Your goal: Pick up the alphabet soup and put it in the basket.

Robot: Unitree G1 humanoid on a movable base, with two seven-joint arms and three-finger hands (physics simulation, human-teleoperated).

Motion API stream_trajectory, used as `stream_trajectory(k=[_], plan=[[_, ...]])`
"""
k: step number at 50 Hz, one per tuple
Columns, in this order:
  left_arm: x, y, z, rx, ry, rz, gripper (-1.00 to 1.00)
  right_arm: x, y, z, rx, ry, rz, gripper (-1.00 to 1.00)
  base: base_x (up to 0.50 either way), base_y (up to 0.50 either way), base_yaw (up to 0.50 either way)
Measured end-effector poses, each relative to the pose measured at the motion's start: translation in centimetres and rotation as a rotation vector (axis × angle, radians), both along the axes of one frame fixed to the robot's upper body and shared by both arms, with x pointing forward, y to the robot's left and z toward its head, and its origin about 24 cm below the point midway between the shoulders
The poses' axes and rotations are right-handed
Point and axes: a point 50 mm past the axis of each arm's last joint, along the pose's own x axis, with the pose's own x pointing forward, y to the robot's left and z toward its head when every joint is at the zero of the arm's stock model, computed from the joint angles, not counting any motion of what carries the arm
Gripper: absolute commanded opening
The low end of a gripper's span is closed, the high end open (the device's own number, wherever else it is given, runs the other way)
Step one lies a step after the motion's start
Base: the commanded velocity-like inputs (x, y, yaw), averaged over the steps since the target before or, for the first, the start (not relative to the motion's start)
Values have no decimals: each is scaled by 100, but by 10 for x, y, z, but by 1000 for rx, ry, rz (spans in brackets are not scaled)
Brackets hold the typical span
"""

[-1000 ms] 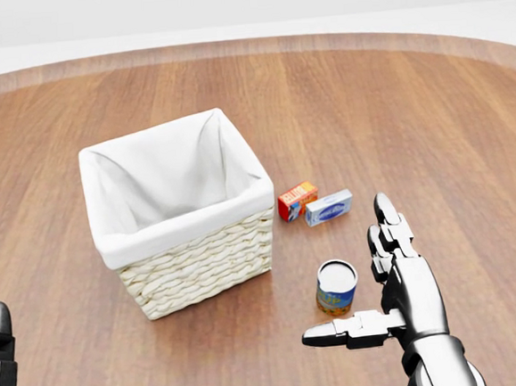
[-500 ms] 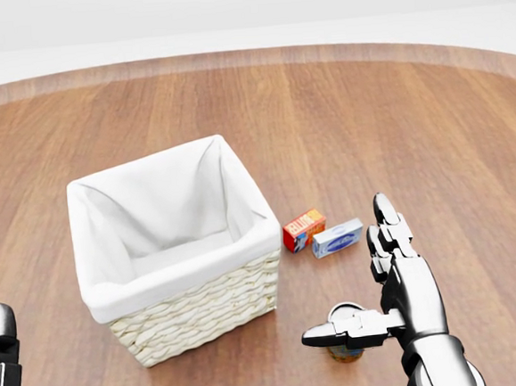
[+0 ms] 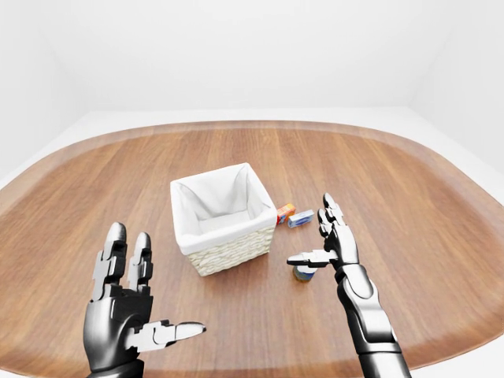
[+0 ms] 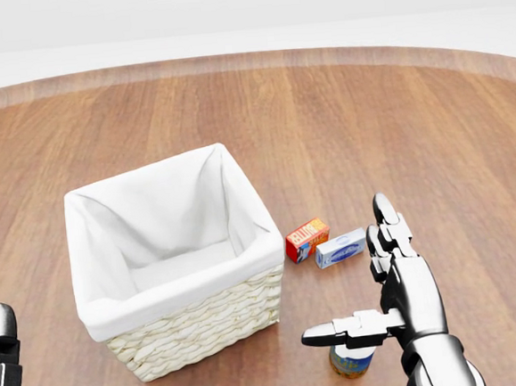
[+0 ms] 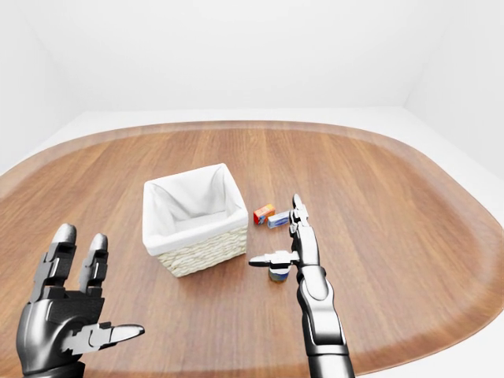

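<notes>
The alphabet soup can (image 4: 350, 362) stands upright on the wooden table, at the bottom of the head view and just right of the basket. My right hand (image 4: 346, 271) hovers open over it, and its thumb (image 4: 333, 333) crosses the can's top and hides the lid. The wicker basket (image 4: 198, 334) with a white cloth liner sits left of the can, with nothing showing inside. My left hand (image 3: 161, 279) is held up open at the lower left of the left-eye view, far from both.
A small red box (image 4: 306, 239) and a blue-and-white box (image 4: 340, 248) lie side by side just above the can, right of the basket. The round wooden table (image 3: 409, 205) stretches wide on all sides; its edge curves along the top.
The whole picture has shifted: the basket, boxes and can slid downward and grew larger as the camera moved closer. The can now lies under my right thumb. Both hands keep their pose.
</notes>
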Motion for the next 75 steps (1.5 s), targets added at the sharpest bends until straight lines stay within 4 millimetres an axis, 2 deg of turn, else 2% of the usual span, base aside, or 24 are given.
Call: stream_trajectory(k=[20, 27, 54, 63, 75], plan=[[2, 0, 1, 7, -4, -1, 100, 7, -2, -9, -30, 7, -30, 100, 4, 0, 0], [3, -1, 1, 11, -2, 1, 100, 13, -4, -22, -67, 30, -51, 100, 0, 0, 0], [9, 1, 2, 22, -16, 11, 100, 25, -4, -74, -170, 295, -77, 100, 0, 0, 0], [11, 0, 1, 29, -10, 8, 100, 17, -6, -99, -209, 433, -84, 100, 0, 0, 0], [12, -1, 0, 35, -3, 5, 100, 12, -9, -111, -229, 507, -89, 100, 0, 0, 0]])
